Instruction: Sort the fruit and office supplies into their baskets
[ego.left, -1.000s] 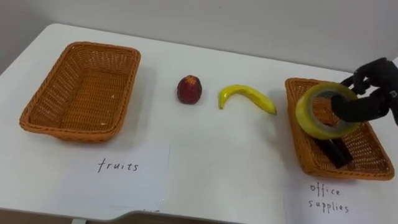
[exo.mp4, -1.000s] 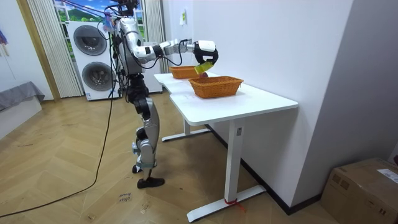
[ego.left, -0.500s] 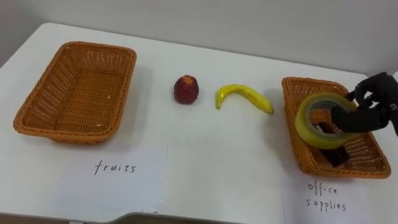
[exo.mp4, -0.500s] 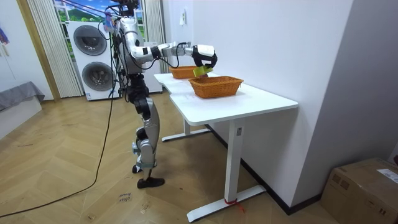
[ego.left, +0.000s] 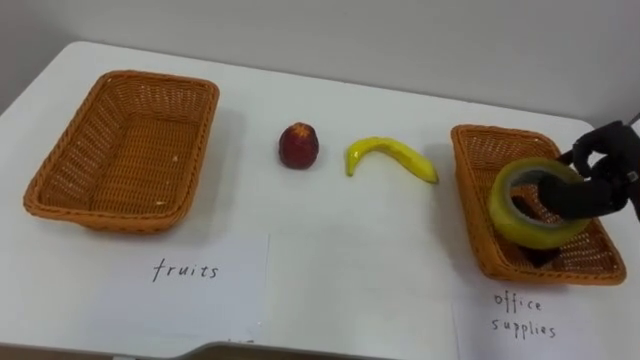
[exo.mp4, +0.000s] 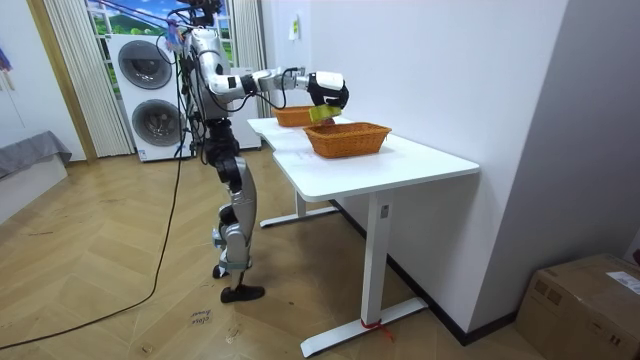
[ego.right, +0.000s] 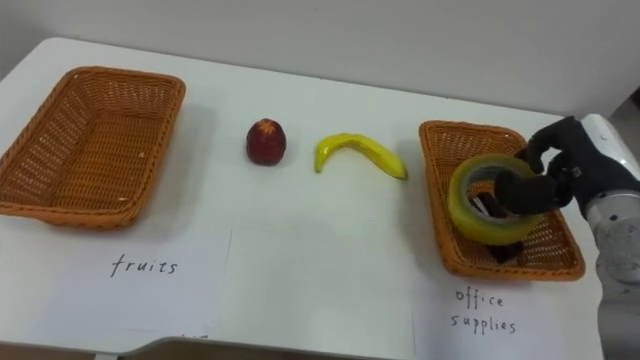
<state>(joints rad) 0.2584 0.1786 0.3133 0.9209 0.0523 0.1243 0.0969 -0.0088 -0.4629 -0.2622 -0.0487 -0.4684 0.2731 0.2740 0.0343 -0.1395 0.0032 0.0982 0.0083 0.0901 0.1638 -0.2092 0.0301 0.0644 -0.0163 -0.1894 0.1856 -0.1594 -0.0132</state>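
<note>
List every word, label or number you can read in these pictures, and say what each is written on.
"fruits": handwritten on the left white paper sheet, in front of the empty brown wicker basket.
"office supplies": handwritten in two lines on the right white paper sheet, in front of the other brown wicker basket.
Yellow tape roll: no lettering legible.
White washing machines: any print is too small to read.

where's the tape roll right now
At the left eye view's right edge: the tape roll is held by the right hand over the right basket, right of the banana.
</note>
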